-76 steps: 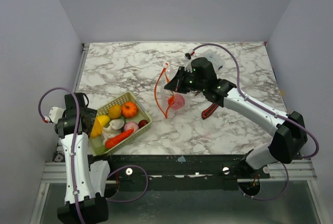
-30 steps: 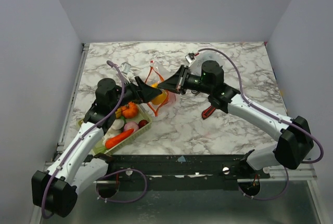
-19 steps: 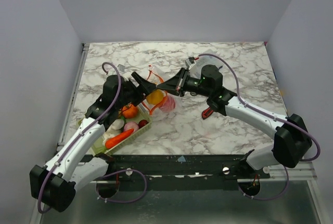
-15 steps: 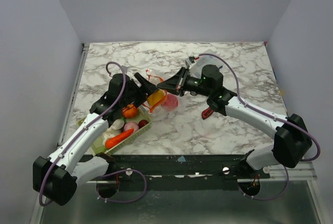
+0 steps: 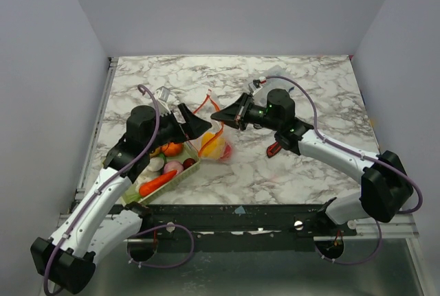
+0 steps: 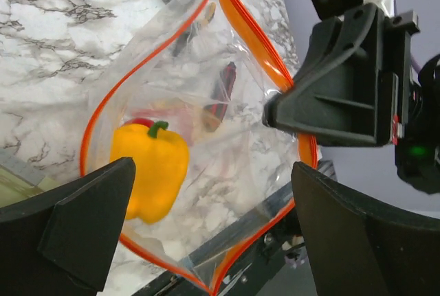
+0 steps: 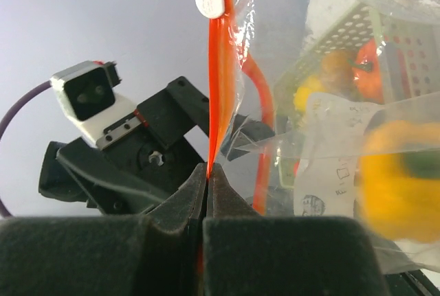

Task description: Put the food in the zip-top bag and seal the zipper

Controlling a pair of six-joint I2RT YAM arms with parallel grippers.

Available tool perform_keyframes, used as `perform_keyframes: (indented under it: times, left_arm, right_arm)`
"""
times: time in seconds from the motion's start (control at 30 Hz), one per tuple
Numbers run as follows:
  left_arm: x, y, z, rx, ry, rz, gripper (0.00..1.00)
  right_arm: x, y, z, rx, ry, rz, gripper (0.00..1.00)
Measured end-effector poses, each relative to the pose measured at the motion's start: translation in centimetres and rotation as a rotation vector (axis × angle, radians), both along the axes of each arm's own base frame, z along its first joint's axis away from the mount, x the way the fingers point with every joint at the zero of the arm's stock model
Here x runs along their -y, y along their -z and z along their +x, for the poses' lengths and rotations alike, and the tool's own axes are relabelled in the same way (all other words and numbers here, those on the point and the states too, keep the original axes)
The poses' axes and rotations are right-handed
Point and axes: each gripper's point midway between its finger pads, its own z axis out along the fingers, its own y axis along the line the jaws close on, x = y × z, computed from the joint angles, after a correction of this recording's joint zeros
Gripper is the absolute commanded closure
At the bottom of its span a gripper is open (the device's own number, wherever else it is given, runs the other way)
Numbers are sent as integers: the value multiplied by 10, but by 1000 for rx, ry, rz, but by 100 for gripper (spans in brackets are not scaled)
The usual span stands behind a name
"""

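1. Rightward of the mesh basket (image 5: 180,169), pinches the zipper (image 7: 218,69) of the zip-top bag (image 5: 214,146) in the tightly clamped right claw (image 7: 206,169).
2. Spreads the left claw (image 6: 213,220) wide above that basket's right corner, facing the bag's gaping mouth.
3. Keeps a yellow pepper (image 6: 148,169) inside the bag.

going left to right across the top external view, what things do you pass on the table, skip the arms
green mesh basket → zip-top bag with the yellow pepper inside → red-and-black utility knife
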Motion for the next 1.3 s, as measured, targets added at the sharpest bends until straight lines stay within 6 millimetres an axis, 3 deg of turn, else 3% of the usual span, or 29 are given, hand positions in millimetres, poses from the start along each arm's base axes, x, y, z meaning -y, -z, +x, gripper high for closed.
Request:
perform_keyframes:
  times: [0.1,0.17,0.23,0.33,0.47,0.6,0.73,0.83,0.87,0.93,1.03,1.13,1.23,1.3]
  left_arm:
    - [-3,-8,-8,42,43,49,22]
    - [-9,-10,-13,70,43,87,25]
    - [-19,-10,-19,99,27,131,24]
    - [-30,-14,-27,139,12,164,11]
    - [-39,-15,-31,168,-30,174,15]
    - [-46,-4,-22,125,-81,203,36]
    - [-36,30,-8,3,-51,252,61]
    - [-22,53,-7,-85,26,258,95]
    - [-18,55,-8,-94,52,252,100]
    - [-5,55,-12,-113,122,220,100]
    - [18,40,-23,-104,252,111,100]
    - [34,11,-35,-74,343,-22,100]
    - [41,-10,-48,-80,386,-143,100]
    - [43,-16,-52,-109,385,-202,100]
  right_arm:
    - [1,0,1,2,2,-1,100]
    - [2,1,0,1,3,-3,100]
    - [2,2,0,2,2,-5,99]
    - [3,1,-1,10,2,-6,100]
    - [4,-1,-3,30,0,-14,100]
    - [7,1,-5,42,-3,-36,100]
    - [13,2,-8,60,9,-73,100]
    - [20,0,-9,77,29,-107,100]
    - [22,-1,-9,83,38,-119,100]
    - [27,-2,-10,89,53,-153,100]
    - [36,-3,-7,79,83,-241,100]
    - [48,-9,-2,79,138,-328,100]
    - [64,-17,7,95,200,-391,100]
    - [74,-15,26,91,234,-419,100]
